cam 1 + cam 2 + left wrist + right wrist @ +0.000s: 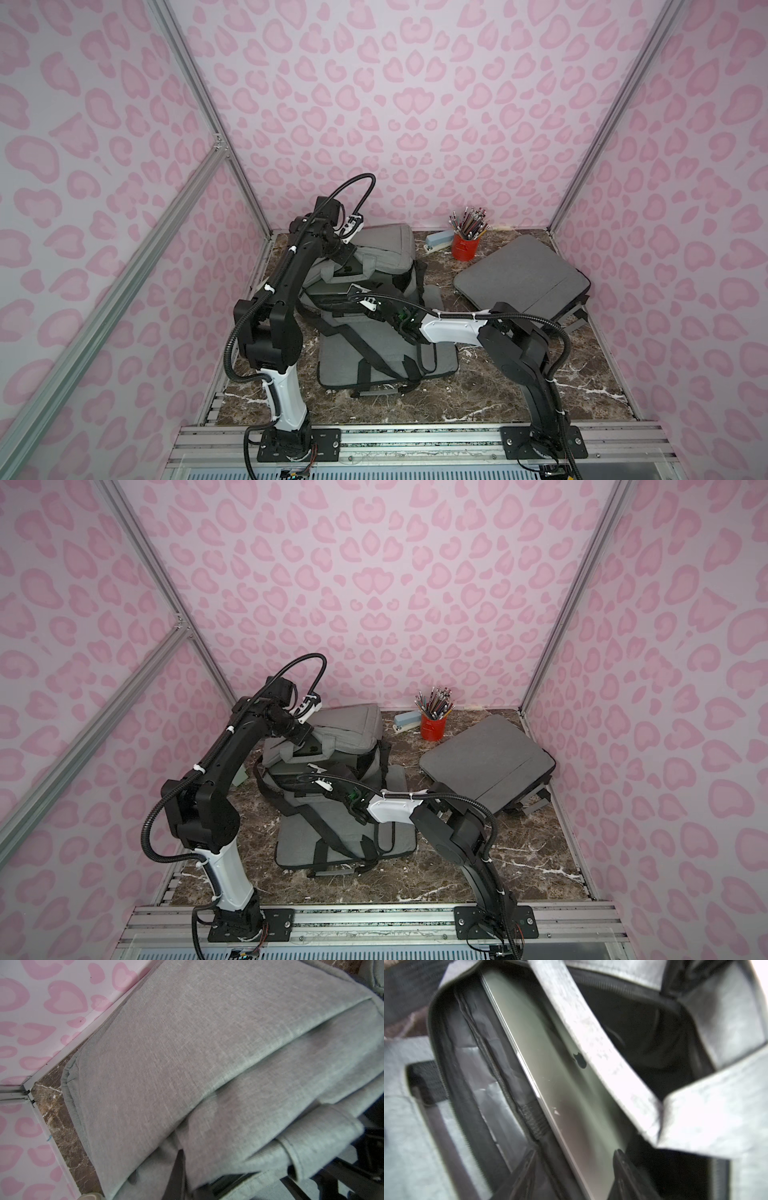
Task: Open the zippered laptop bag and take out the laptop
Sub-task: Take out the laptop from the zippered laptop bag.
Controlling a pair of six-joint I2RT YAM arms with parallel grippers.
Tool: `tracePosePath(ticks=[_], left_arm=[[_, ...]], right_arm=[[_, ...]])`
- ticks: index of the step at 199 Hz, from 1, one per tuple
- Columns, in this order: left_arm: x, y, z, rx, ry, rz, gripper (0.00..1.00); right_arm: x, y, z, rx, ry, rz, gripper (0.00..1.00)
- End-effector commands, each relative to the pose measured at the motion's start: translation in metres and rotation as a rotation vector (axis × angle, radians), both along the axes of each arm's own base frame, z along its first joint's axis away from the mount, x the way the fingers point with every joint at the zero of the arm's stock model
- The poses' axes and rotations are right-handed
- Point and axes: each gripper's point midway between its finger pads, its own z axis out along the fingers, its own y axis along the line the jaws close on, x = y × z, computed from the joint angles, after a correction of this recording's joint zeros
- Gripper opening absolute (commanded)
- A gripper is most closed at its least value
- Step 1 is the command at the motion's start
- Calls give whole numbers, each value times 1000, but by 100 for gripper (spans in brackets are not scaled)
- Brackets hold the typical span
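The grey laptop bag lies left of the table's middle, unzipped, with its top flap lifted. My left gripper is shut on that flap's fabric and holds it up; only one dark finger shows. The silver laptop sits in the black-lined opening, and a grey handle strap crosses over it. My right gripper reaches into the opening, jaws open, one finger on each side of the laptop's near edge.
A second, dark grey bag lies at the back right. A red cup of pencils and a pale blue stapler stand by the back wall. Pink patterned walls close three sides; an aluminium rail runs along the front.
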Motion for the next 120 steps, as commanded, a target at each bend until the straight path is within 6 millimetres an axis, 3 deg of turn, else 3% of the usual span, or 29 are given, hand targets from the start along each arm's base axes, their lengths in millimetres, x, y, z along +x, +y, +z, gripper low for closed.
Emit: tracePosePath(ticks=[1, 38, 74, 120], left_arm=[[6, -11, 13, -81, -33, 7, 2], [8, -13, 10, -95, -26, 13, 2], [11, -15, 10, -121, -23, 30, 2], [12, -20, 9, -159, -10, 32, 2]], right_arm=[[-8, -1, -2, 148, 154, -77, 64], [-19, -4, 2, 421, 409, -212, 75], [-37, 6, 8, 822, 810, -293, 76], [-50, 18, 1, 1150, 1104, -439, 74]])
